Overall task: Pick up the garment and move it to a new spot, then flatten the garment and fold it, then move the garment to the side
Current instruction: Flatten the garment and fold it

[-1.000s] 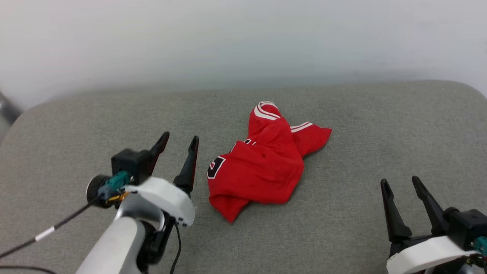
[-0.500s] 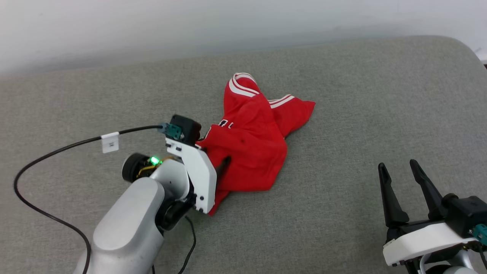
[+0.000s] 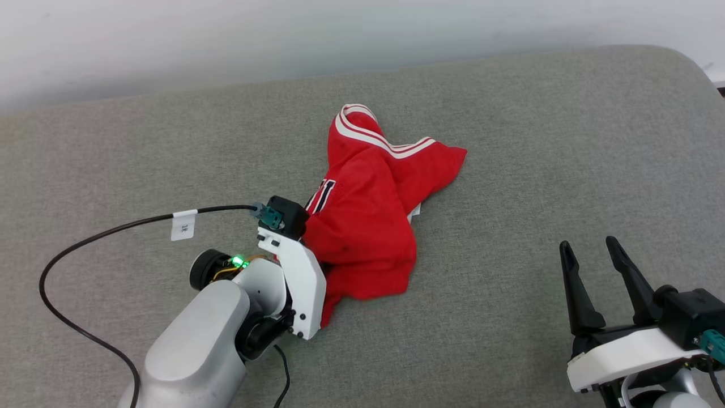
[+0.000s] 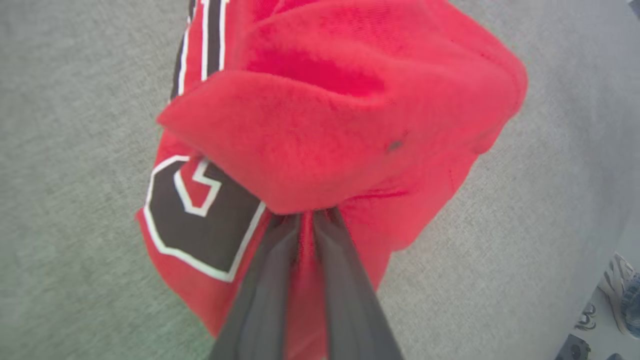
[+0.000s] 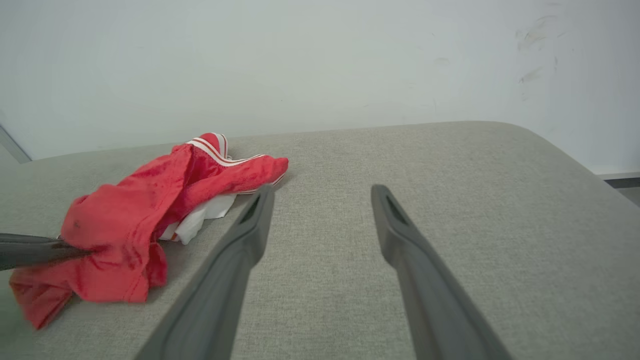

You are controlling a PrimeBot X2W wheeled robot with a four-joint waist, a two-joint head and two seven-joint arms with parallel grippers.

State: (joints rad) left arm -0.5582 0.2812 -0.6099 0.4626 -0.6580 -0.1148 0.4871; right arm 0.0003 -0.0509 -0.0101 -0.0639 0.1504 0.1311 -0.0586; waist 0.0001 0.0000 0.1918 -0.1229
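The garment (image 3: pixel 368 215) is a red jersey with white-striped trim, lying crumpled in the middle of the grey cushion. My left gripper (image 3: pixel 324 265) reaches into its near-left edge, the fingertips buried in the cloth. In the left wrist view the garment (image 4: pixel 340 125) bunches over my left gripper (image 4: pixel 307 216), whose two fingers are pinched together on a red fold beside a black, white-outlined number. My right gripper (image 3: pixel 587 243) hovers open at the lower right, well apart from the shirt. From the right wrist, the garment (image 5: pixel 130 220) lies left of the open right gripper (image 5: pixel 322 192).
The grey cushion (image 3: pixel 538 170) stretches wide around the shirt and rounds off at its far right corner (image 3: pixel 688 62). A pale wall (image 3: pixel 340 34) runs behind it. A black cable (image 3: pixel 113 232) loops over the cushion left of my left arm. Shoes (image 4: pixel 617 295) show beyond the cushion's edge.
My left gripper has gone from open to shut on the garment's near edge, and the cloth there has bunched up. The right gripper stays open.
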